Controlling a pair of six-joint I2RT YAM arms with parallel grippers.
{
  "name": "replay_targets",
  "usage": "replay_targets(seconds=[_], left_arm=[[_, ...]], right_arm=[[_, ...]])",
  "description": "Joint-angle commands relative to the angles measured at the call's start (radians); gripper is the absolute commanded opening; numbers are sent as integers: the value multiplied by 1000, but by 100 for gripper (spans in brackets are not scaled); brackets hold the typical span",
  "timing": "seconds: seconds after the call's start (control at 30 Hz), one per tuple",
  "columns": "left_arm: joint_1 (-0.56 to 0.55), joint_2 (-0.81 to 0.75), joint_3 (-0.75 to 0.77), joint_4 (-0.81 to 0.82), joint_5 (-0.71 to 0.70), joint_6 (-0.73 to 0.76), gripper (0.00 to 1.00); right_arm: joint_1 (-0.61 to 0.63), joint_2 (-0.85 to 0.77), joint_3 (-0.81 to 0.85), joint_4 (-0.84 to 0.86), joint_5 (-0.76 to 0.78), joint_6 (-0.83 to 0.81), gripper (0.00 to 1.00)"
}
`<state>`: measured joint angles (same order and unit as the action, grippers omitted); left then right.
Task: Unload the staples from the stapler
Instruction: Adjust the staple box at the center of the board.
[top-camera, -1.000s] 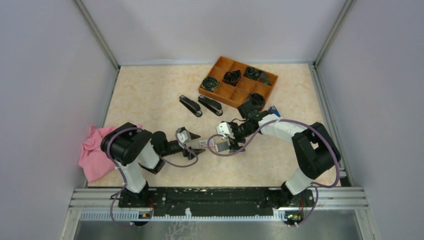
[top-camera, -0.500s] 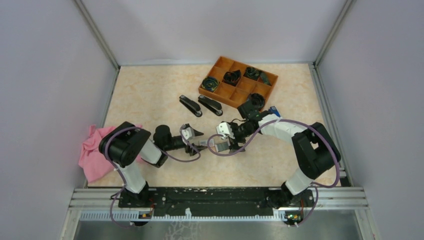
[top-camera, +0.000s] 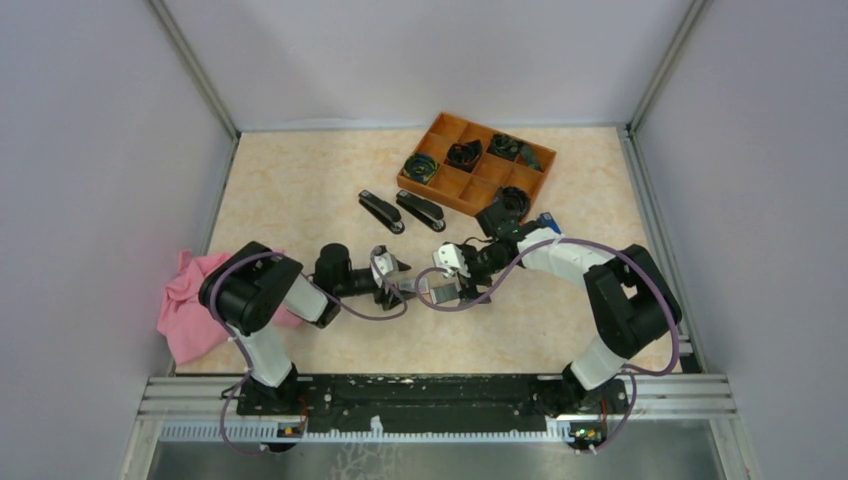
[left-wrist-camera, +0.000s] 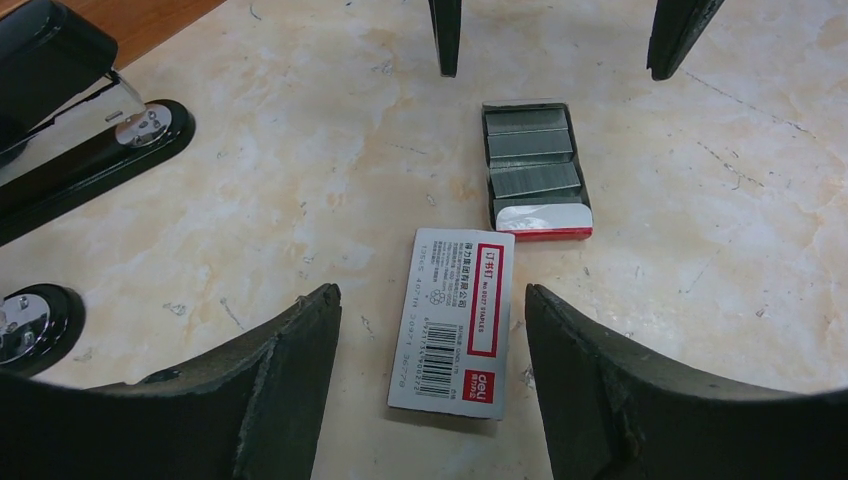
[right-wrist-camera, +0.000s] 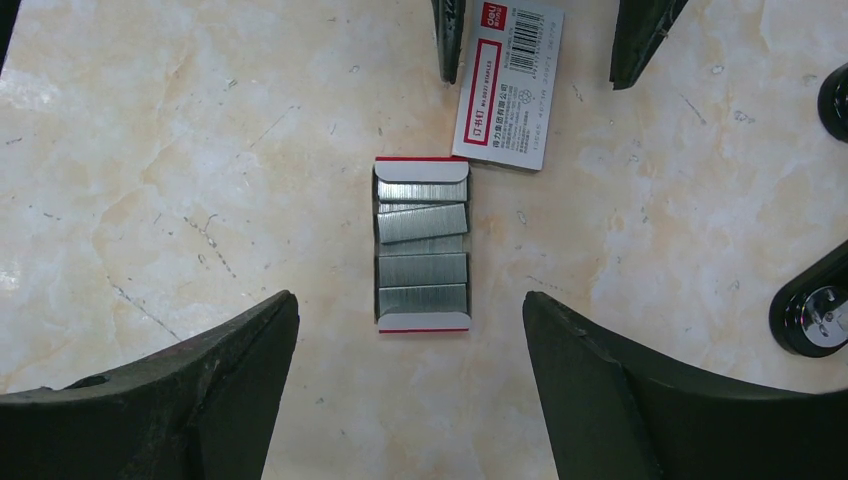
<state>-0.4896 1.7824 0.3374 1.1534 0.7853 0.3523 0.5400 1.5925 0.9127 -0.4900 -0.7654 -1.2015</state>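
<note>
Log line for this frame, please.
left gripper: open, above box sleeve | right gripper: open, above staples | staples: in open tray | staplers: two, ungripped

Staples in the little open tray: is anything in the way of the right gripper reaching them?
Nothing visible is. The staples lie uncovered in their tray, straight in front of the open right gripper. The white-and-red sleeve lies beside the tray, not over it.

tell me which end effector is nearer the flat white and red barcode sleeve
Left. The left end effector hangs over the white and red sleeve; the right end effector over the silvery-grey staple strips beside it.
</note>
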Motion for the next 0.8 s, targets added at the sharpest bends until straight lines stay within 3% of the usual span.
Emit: replay_targets(seconds=[0.0, 0.53, 0.77], left_arm=[[-17, 7, 26, -88, 3, 52, 73], [-49, -29, 36, -202, -6, 38, 58], [-76, -47, -11, -169, -3, 4, 50]], right_arm=[[-19, -44, 47, -8, -51, 1, 83], [-31, -70, 47, -7, -64, 3, 83], [-31, -74, 40, -1, -57, 2, 83]])
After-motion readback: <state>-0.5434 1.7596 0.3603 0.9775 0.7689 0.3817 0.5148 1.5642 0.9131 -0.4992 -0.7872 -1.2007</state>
